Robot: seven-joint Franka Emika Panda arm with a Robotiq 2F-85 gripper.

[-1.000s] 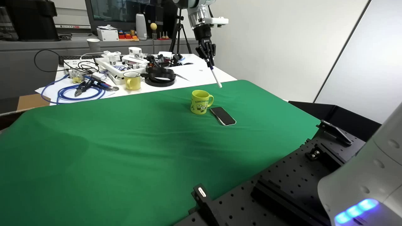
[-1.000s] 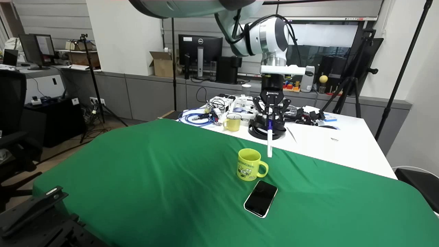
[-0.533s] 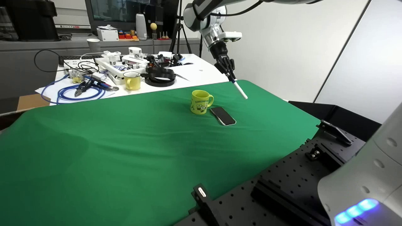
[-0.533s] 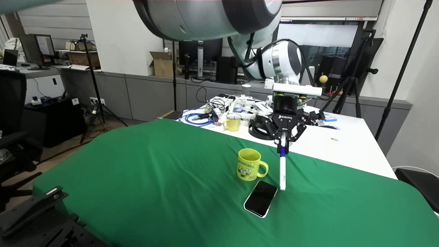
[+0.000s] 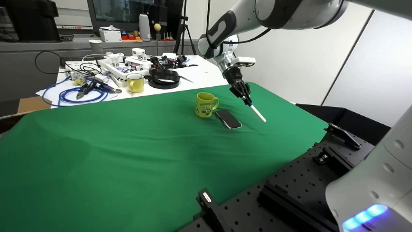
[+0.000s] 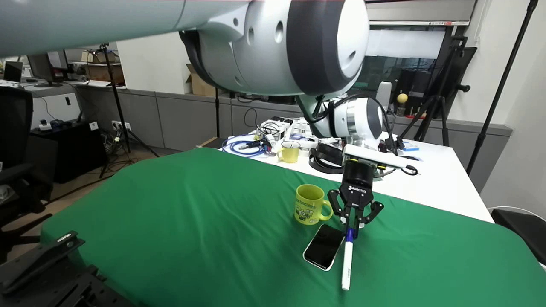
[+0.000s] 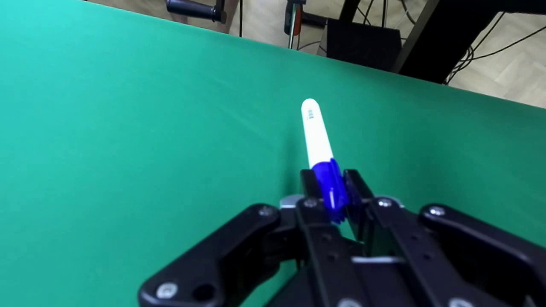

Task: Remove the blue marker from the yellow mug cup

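Observation:
The blue marker (image 7: pixel 316 132) has a white body and a blue cap. My gripper (image 7: pixel 328 183) is shut on its blue cap, and the white end points out past the fingertips. In both exterior views the marker (image 5: pixel 258 113) (image 6: pixel 347 264) slants down toward the green cloth, to the right of the phone. Its tip does not touch the cloth. The yellow-green mug (image 5: pixel 204 106) stands upright, handle toward the gripper, and nothing sticks out of it. It also shows in an exterior view (image 6: pixel 308 207). The mug is out of the wrist view.
A dark phone (image 6: pixel 324 247) lies on the green cloth (image 5: pixel 128 145) between mug and marker. A white table (image 6: pixel 426 183) behind holds another yellow mug (image 5: pixel 136 83), cables, tools and a black coil (image 5: pixel 164 79). The cloth's edge (image 7: pixel 256 42) shows in the wrist view.
My gripper has moved down and nearer over the cloth, carrying the marker from behind the yellow-green mug to beside the phone. The marker tilts more. The mug and phone have not moved.

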